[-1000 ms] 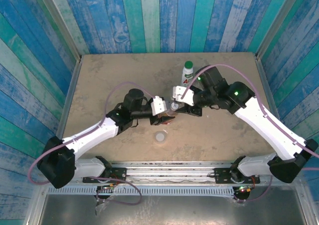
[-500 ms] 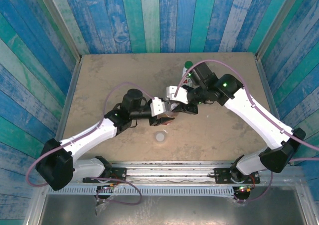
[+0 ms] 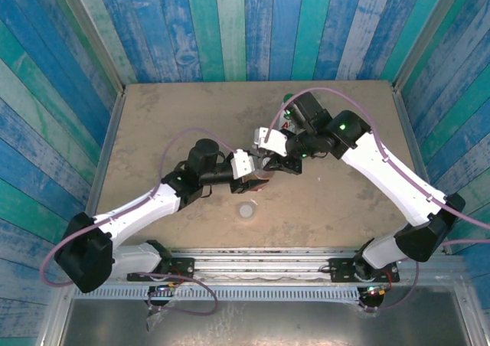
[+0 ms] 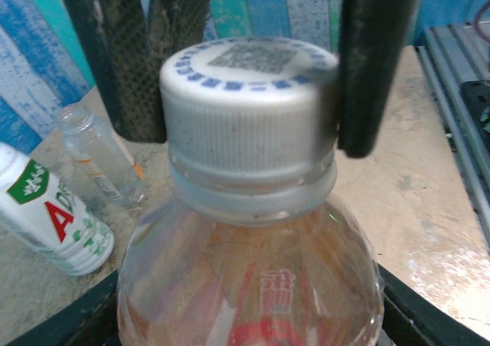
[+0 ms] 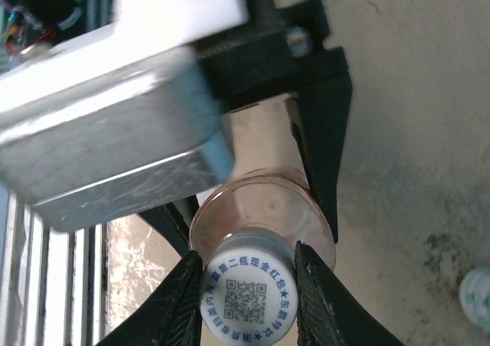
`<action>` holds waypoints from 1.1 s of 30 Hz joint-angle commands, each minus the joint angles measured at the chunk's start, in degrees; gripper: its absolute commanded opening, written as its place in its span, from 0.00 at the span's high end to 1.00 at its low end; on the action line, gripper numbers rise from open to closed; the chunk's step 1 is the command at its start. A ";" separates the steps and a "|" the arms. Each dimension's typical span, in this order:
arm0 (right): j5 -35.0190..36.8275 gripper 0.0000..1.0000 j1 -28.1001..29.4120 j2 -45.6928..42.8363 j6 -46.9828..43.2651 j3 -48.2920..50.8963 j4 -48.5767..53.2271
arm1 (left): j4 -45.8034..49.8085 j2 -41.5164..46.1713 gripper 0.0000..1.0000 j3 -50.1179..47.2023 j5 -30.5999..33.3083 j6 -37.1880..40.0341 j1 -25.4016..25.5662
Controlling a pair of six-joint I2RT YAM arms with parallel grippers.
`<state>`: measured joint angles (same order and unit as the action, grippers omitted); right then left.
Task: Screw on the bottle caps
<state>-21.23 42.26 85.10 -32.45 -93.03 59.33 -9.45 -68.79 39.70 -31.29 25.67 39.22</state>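
Grey cap pinched in my right gripper, left gripper clamping amber bottle; next, twist it down.

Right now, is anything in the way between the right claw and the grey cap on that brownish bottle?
Nothing visible. The right gripper clamps the pale grey cap from both sides, and the cap sits on the neck of the amber bottle, which the left gripper holds by its body.
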 commanded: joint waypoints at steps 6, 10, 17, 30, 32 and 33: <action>13.16 0.99 0.29 0.95 54.91 2.06 -2.00 | -11.46 -2.00 0.44 -0.72 10.55 -3.26 -0.24; 12.53 0.87 1.44 0.87 63.05 4.44 -2.14 | -11.57 -2.82 0.44 -0.42 9.40 -3.04 -0.20; 8.39 0.53 -2.88 -1.78 45.92 3.00 -3.57 | -8.01 -2.01 0.43 -1.75 5.23 -2.15 -0.24; -7.02 0.40 -5.26 -10.12 -11.52 5.43 -2.70 | -2.70 0.76 0.43 -3.07 -2.00 -0.09 -0.20; -8.48 0.39 -5.27 -8.89 -15.36 3.70 0.37 | -2.52 1.15 0.43 -3.08 -2.35 0.00 -0.25; -8.81 0.39 -5.17 -8.11 -16.51 3.09 1.69 | -2.64 1.28 0.43 -3.06 -2.66 0.00 -0.24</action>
<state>-26.20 37.04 74.94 -37.10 -88.23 56.16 -12.78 -70.48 36.40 -31.35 24.73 39.13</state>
